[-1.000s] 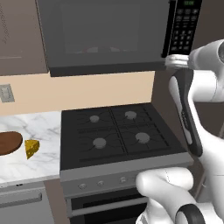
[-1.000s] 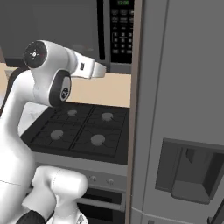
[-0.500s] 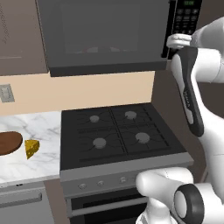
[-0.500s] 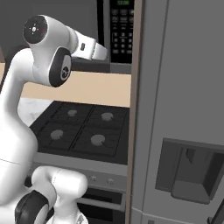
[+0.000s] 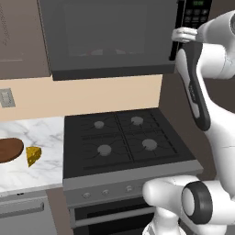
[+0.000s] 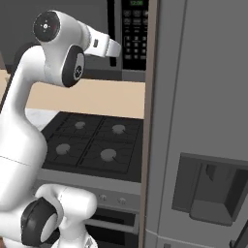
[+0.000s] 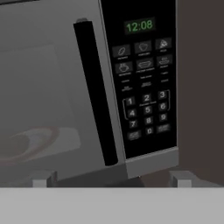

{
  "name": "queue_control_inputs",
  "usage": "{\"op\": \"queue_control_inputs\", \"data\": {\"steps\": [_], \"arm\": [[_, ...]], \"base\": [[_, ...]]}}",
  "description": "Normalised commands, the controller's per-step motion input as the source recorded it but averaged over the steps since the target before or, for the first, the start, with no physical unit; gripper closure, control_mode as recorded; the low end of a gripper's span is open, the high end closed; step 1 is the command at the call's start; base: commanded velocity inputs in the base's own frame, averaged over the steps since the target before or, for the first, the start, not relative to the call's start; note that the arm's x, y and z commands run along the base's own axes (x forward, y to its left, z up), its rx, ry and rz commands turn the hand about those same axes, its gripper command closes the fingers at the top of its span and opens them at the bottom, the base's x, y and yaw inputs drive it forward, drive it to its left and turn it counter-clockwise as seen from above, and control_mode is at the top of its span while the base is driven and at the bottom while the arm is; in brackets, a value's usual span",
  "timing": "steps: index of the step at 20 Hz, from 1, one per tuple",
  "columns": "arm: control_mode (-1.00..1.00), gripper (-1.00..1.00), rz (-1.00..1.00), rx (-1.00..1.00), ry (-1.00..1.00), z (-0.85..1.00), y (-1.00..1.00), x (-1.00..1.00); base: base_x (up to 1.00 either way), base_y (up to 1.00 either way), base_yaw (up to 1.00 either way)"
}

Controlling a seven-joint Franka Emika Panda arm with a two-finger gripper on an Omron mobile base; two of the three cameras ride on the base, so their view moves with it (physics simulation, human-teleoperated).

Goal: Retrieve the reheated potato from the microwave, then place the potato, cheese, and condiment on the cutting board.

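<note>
The microwave (image 5: 112, 39) was seen closed, so the potato, presumably behind the door, could not be made out. The gripper (image 7: 111, 178) was raised level with the door's vertical black handle (image 7: 95, 94), jaws spread wide and empty, judged as preparation for pulling the door open. In the hand view the handle and keypad (image 7: 144, 92) were shown close up. In the left base view the cheese (image 5: 33, 155) was shown lying just beside the cutting board (image 5: 10, 149) on the marble counter (image 5: 41, 133), left of the stove (image 5: 124, 140). The condiment was not made out.
</note>
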Motion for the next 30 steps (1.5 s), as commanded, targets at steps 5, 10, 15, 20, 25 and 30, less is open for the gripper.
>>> {"op": "queue_control_inputs", "data": {"steps": [5,10,15,20,25,30], "arm": [[-1.00,-1.00,0.07,0.00,-0.11,0.00,0.00,0.35],[-1.00,-1.00,0.05,0.00,-0.08,0.00,0.00,0.36],[-1.00,-1.00,0.00,0.00,-0.03,0.00,0.00,0.36],[-1.00,-1.00,0.00,0.00,-0.02,0.01,0.00,0.40],[-1.00,-1.00,0.00,0.00,-0.01,0.02,0.00,0.42],[-1.00,-1.00,0.00,0.00,-0.01,0.00,0.00,0.38]], "base": [[0.00,0.00,0.00],[0.00,0.00,0.00],[0.00,0.00,0.00],[0.00,0.00,0.00],[0.00,0.00,0.00],[0.00,0.00,0.00]]}}
